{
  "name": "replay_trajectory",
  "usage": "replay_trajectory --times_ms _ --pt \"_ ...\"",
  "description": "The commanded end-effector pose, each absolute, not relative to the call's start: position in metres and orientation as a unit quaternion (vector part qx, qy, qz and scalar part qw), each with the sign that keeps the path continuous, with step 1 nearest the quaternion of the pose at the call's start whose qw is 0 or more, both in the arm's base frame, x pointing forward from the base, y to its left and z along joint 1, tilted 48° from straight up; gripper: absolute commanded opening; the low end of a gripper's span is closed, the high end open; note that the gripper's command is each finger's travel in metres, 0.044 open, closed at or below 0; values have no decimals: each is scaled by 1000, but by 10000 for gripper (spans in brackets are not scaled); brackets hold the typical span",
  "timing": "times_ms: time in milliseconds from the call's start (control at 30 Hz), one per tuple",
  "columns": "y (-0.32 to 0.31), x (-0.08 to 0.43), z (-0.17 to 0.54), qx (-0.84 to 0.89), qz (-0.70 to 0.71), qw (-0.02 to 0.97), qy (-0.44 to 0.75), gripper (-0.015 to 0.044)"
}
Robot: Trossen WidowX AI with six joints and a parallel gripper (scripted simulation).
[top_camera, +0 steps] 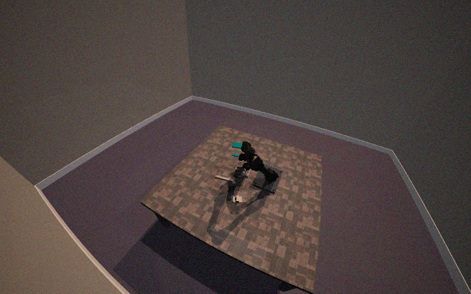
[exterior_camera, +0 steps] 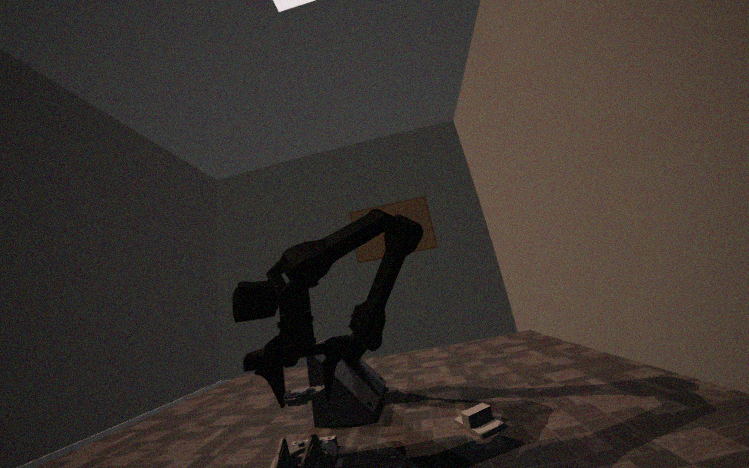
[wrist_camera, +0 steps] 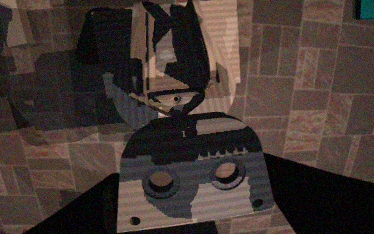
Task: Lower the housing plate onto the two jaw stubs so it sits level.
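Note:
The housing plate (wrist_camera: pixel 194 192) (exterior_camera: pixel 304 396), grey with two round holes and a rounded edge, is held between the fingers of my gripper (wrist_camera: pixel 193 172) (exterior_camera: pixel 305 398). In the exterior view it hangs above the table and looks nearly level. The jaw assembly (wrist_camera: pixel 224 45) (exterior_camera: pixel 321 445) stands on the table, a pale base with two dark upright jaws. In the wrist view it lies just beyond the plate's rounded edge, which overlaps its near end in the picture. The stubs and pins cannot be made out clearly. In the top view plate and jaws are too small to separate.
Two teal pieces (top_camera: pixel 236 145) (wrist_camera: pixel 371 9) lie beyond the arm. A pale bar (top_camera: pixel 223 178) and a small white stepped block (top_camera: pixel 237 198) (exterior_camera: pixel 481 419) are on the patterned table (top_camera: pixel 280 234). The arm base (exterior_camera: pixel 342 401) is behind the gripper.

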State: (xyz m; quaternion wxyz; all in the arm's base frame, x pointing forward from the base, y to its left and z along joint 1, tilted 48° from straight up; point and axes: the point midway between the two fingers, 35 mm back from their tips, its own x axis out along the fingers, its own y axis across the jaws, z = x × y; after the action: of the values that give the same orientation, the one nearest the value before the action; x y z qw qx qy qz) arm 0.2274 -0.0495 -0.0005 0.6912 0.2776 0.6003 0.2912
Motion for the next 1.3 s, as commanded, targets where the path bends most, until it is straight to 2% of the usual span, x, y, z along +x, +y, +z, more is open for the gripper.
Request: replay_trajectory --times_ms 0,1267 --pt "-50 227 -2 275 292 691 601 351" --pt "-48 225 0 270 296 693 599 351"
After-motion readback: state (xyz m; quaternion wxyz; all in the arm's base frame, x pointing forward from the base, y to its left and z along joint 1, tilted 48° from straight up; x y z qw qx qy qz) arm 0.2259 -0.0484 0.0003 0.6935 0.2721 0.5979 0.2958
